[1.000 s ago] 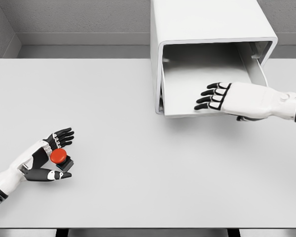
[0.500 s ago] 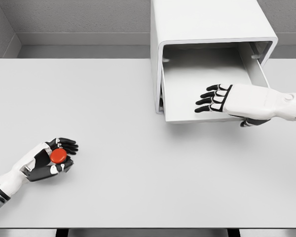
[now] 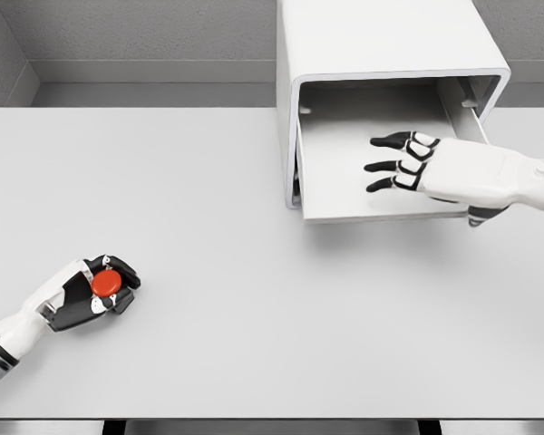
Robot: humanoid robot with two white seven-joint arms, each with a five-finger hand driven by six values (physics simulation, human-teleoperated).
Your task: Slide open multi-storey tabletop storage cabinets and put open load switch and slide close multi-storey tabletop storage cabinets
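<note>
Red-buttoned switch (image 3: pixel 107 283) gripped by left hand (image 3: pixel 89 294), right hand (image 3: pixel 440 169) fingers spread, seemingly over open drawer (image 3: pixel 344 207)

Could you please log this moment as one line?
left hand: gripping red switch | right hand: open over drawer | drawer: open

My left hand (image 3: pixel 95 292) sits low with fingers curled closed; my right hand (image 3: pixel 435 168) reaches leftward, fingers spread flat.
</note>
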